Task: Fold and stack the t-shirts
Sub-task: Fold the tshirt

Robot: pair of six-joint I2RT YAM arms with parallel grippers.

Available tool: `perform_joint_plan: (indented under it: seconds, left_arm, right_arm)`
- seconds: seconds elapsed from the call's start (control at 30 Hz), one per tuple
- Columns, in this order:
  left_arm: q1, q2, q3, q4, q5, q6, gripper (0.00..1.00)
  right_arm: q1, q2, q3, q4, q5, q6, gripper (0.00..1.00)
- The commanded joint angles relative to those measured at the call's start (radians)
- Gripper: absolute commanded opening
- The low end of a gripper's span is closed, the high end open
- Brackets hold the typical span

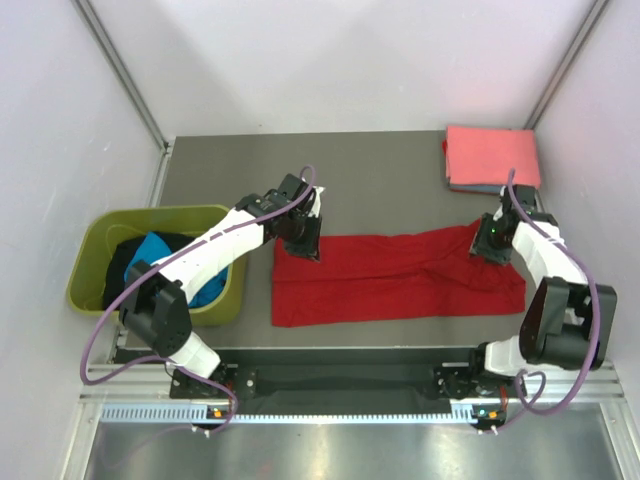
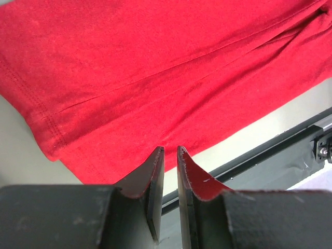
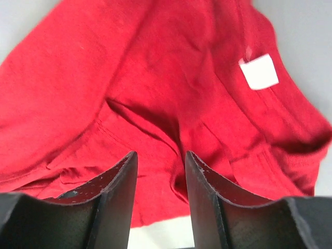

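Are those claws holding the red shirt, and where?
Right tool stands open over the collar end of the red t-shirt, holding nothing. Left tool sits nearly closed at its edge; a pinch cannot be told.

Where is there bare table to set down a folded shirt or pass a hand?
Bare table lies in the far strip between the red shirt and the back edge, left of the salmon-pink stack. A thin strip runs along the shirt's near side. The middle is crowded: left gripper and right gripper sit at the shirt's far corners.
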Motion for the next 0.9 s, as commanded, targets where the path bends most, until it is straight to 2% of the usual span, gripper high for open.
perform_joint_plan:
  seconds: [0.0,0.37,0.47,0.7,0.73,0.83,0.87]
  left_arm:
    - [0.000,-0.035,0.002,0.036,0.021,0.023,0.21]
    - [0.001,-0.031,-0.007,0.039,0.026,0.025,0.22]
    - [0.000,-0.023,-0.009,0.037,0.029,0.025,0.22]
    - [0.000,-0.017,-0.004,0.040,0.026,0.018,0.22]
    - [0.000,-0.015,-0.003,0.037,0.028,0.017,0.22]
    - [0.000,-0.015,-0.003,0.037,0.028,0.014,0.22]
    - [0.000,-0.017,-0.004,0.037,0.026,0.011,0.22]
  right_arm:
    - [0.029,0.051,0.087,0.003,-0.039,-0.079,0.43]
    - [0.061,0.284,0.185,0.043,-0.238,-0.212,0.44]
    - [0.070,0.296,0.185,0.052,-0.280,-0.229,0.43]
    - [0.089,0.309,0.165,0.066,-0.264,-0.242,0.43]
    - [0.089,0.310,0.162,0.066,-0.260,-0.242,0.42]
    - [0.090,0.287,0.146,0.076,-0.249,-0.226,0.30]
    - [0.093,0.278,0.142,0.073,-0.244,-0.223,0.21]
